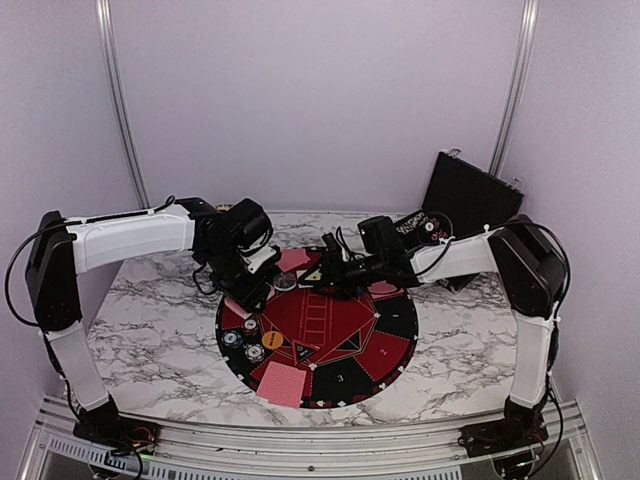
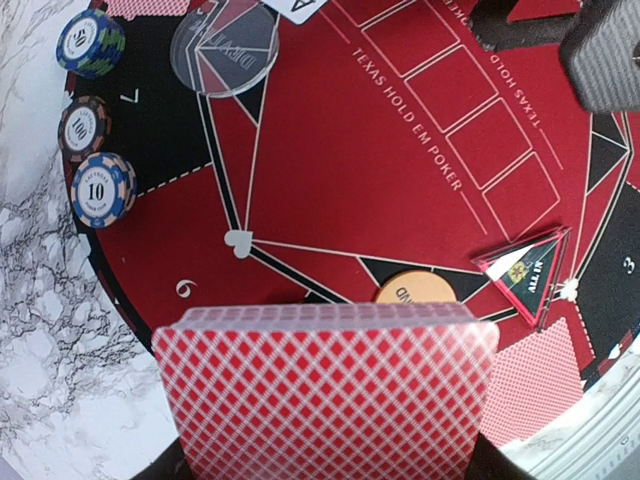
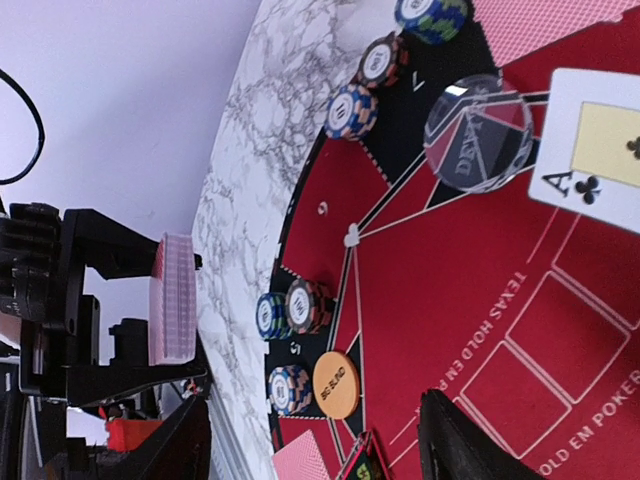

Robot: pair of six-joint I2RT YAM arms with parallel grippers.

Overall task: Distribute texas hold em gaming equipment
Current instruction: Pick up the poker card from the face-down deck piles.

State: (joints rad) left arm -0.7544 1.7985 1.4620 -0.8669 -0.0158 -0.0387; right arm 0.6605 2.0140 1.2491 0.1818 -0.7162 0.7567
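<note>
top: left gripper [image 1: 248, 288] sits over the far-left edge of the mat [image 1: 390, 345], right gripper [image 1: 332, 264] over its far edge. Both are too dark and small here to read the jaws. Pink-backed cards [image 1: 282, 383] lie on the mat's near rim, with the orange disc [image 1: 272, 340] and poker chips [image 1: 234, 338] on its left part. Black case [image 1: 470, 195] is at the back right of the surface [image 1: 150, 320]

left wrist: deck of cards [image 2: 325, 390] fills the bottom of the frame, cut by the lower edge, and hides the fingers holding it. The orange disc is half hidden behind it. Clear disc [image 2: 225, 45] is clipped at the top, three chip stacks stand at left, triangular marker [image 2: 525, 270] at right

right wrist: left gripper seen side-on, clamped on the deck, held in the air. Right gripper's own fingers [image 3: 455, 440] are spread wide with nothing between them, only partly in frame. Face-up ace of clubs [image 3: 590, 150] is cut by the right edge, just beside the clear disc. The topmost chip stack is clipped
</note>
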